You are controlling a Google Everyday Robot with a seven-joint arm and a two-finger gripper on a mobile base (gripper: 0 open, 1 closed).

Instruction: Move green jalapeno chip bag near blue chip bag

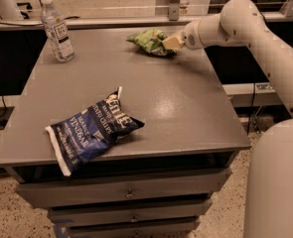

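Your end effector (173, 42) sits near the back edge of the desk (185, 108), a little right of centre, low over the top and pressed up against the right edge of the green jalapeno chip bag (147, 39). You cannot tell from this view whether it is clamped on the bag or merely touching it: the contact point is hidden where the pale tip meets the crumpled foil.

The arm (235, 21) reaches in from the right, its white elbow raised above the desk's far right corner and its lower link running down toward the rounded robot body (277, 182) at the right edge of your view.

The green jalapeno chip bag lies flat on the desk near the back edge, a little right of centre. The blue chip bag (91, 130) lies well apart from it, at the front left of the desk, angled, with one white end seam hanging just over the front edge and its white lettering facing up.

A clear water bottle (56, 29) stands upright at the back left corner, apart from both bags. Below the desk top you see stacked drawers (131, 195) with small knobs.
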